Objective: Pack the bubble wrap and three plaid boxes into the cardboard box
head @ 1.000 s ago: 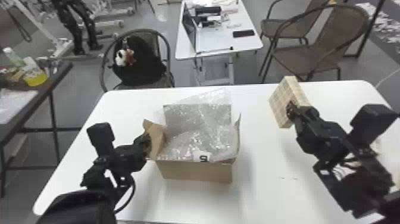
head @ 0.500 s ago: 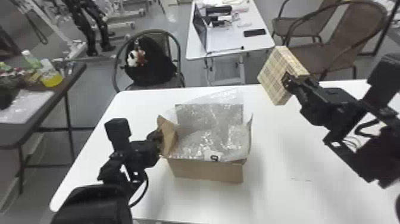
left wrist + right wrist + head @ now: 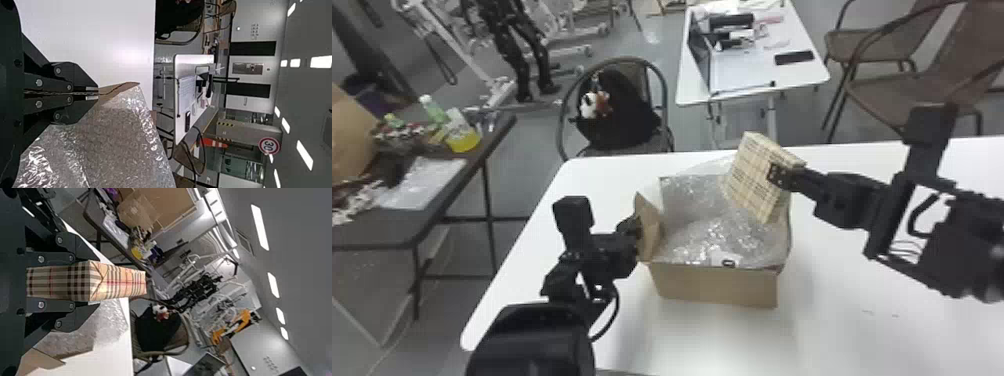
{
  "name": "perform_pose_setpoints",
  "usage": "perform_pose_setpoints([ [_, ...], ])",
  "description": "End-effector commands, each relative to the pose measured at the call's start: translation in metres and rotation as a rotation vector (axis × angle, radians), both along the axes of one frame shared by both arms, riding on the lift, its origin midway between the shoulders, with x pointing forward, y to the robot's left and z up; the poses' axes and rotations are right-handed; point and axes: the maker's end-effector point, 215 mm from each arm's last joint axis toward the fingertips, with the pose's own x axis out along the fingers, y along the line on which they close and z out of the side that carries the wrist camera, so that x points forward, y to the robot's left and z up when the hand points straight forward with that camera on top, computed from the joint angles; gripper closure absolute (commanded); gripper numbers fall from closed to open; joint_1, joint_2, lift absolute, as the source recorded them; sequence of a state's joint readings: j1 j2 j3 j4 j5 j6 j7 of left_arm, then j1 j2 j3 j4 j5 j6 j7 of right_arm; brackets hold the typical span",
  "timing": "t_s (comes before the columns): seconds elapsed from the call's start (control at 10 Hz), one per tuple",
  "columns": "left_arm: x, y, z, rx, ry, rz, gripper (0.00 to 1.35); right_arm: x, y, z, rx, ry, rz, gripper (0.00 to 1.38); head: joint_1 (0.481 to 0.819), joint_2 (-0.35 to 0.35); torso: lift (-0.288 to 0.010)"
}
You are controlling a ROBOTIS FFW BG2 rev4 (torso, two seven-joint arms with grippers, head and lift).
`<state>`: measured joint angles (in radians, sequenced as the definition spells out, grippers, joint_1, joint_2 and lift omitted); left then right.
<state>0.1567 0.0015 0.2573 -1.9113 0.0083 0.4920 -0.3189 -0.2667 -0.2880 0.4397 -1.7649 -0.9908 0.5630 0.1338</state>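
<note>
Holding plaid box (image 3: 749, 172): right hand (image 3: 776, 175) | pinching flap (image 3: 650, 230): left hand (image 3: 635, 229) | bubble wrap (image 3: 712, 225) across cardboard box (image 3: 717, 289)

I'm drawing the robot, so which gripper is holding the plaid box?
The right gripper: its two fingers hold the plaid box between them. The left gripper has a cardboard flap pinched in its fingers instead.

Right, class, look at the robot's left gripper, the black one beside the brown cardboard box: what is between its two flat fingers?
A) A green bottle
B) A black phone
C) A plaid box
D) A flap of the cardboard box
D: the fingers of the left gripper are closed on the brown cardboard flap, which stands at the side of the box.
</note>
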Motion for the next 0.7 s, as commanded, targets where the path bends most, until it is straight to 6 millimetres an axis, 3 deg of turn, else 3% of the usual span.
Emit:
perform_pose_setpoints([
  [0.0,0.001,-0.005,-0.001,-0.001,0.003,-0.005,1.21,-0.006,0.027,-0.026,-0.001,0.095,0.102,1.18,0.695,0.349,-0.092],
  [0.2,0.005,-0.01,-0.001,-0.002,0.003,-0.014,1.21,-0.014,0.057,-0.046,0.041,0.153,0.201,1.18,0.695,0.35,-0.092],
  [0.6,0.007,-0.014,0.0,-0.002,0.002,-0.02,1.21,-0.004,0.086,-0.057,0.025,0.087,0.25,1.13,0.695,0.35,-0.092],
])
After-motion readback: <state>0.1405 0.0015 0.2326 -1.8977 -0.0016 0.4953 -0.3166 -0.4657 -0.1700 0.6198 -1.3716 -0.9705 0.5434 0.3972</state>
